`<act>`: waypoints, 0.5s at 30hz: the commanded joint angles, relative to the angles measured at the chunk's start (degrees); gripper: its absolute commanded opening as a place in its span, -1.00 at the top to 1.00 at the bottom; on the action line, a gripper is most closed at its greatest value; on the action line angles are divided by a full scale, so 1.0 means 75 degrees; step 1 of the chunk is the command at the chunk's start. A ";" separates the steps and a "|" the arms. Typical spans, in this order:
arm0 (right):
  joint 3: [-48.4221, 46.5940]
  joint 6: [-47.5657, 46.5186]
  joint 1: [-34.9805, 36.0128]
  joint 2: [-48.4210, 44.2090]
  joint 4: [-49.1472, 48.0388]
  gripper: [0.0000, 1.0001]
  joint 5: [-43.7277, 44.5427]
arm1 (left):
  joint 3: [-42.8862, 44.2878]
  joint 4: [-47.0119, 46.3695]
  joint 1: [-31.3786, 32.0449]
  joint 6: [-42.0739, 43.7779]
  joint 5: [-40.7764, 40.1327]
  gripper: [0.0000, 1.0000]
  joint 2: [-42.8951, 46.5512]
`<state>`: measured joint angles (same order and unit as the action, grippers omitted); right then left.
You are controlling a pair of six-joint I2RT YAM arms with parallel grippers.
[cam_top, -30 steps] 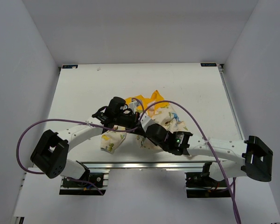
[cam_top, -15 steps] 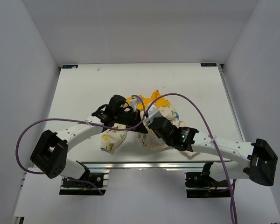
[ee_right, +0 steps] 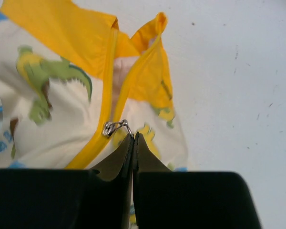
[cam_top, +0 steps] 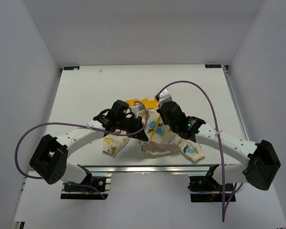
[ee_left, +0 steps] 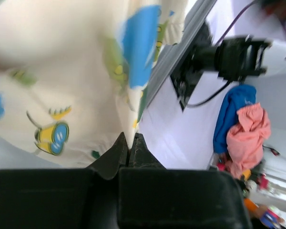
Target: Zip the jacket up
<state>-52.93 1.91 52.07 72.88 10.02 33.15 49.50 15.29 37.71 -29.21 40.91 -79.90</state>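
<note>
The jacket (cam_top: 168, 138), cream with cartoon prints and a yellow yoke, lies crumpled near the table's front edge. My right gripper (ee_right: 134, 135) is shut on the metal zipper pull (ee_right: 113, 127) on the yellow zipper strip (ee_right: 93, 143); above the slider the two yellow edges still part. In the top view my right gripper (cam_top: 158, 107) sits at the jacket's far end by the yellow yoke (cam_top: 139, 102). My left gripper (ee_left: 131, 141) is shut on the jacket's cream hem edge (ee_left: 133, 102), holding it taut; in the top view my left gripper (cam_top: 142, 134) is over the jacket's near part.
The table's front rail (cam_top: 148, 168) runs just below the jacket. Purple cables (cam_top: 200, 98) loop over both arms. White walls enclose the table (cam_top: 86, 95) at left, right and back. Off the table, a blue and pink cloth heap (ee_left: 243, 129) shows in the left wrist view.
My right gripper has moved away from me toward the yellow yoke, drawing the zipper pull up the strip. The jacket has stretched out and flattened. My left gripper has held its place.
</note>
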 commanded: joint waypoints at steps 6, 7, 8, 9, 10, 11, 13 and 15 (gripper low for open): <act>-0.0666 -0.0548 -0.0895 0.0652 -0.0668 1.00 -0.0258 | -0.0903 0.1687 0.0151 0.0180 0.0534 1.00 0.0656; -0.0689 -0.0525 -0.0978 0.0758 -0.0749 1.00 -0.0364 | -0.0997 0.1734 0.0140 0.0180 0.0569 1.00 0.0680; -0.0701 -0.0536 -0.1048 0.0852 -0.0901 1.00 -0.0469 | -0.1172 0.1770 0.0151 0.0157 0.0616 1.00 0.0692; -0.0747 -0.0583 -0.1118 0.0980 -0.1007 1.00 -0.0517 | -0.1266 0.1782 0.0151 0.0133 0.0663 1.00 0.0715; -0.0817 -0.0618 -0.1316 0.1237 -0.1078 1.00 -0.0575 | -0.1349 0.1793 0.0151 0.0122 0.0698 1.00 0.0750; -0.0911 -0.0630 -0.1446 0.1390 -0.1218 1.00 -0.0622 | -0.1465 0.1794 0.0151 0.0087 0.0745 1.00 0.0774; -0.1321 -0.0688 -0.1843 0.1904 -0.1254 1.00 -0.0669 | -0.1536 0.1910 0.0151 0.0086 0.0757 1.00 0.0809; -0.1764 -0.0735 -0.2160 0.2280 -0.1582 1.00 -0.0821 | -0.1653 0.2039 0.0151 0.0121 0.0757 1.00 0.0903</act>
<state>-59.59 -1.98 40.25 87.77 6.28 25.67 38.65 25.52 38.17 -28.91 43.09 -76.05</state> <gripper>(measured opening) 0.012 0.036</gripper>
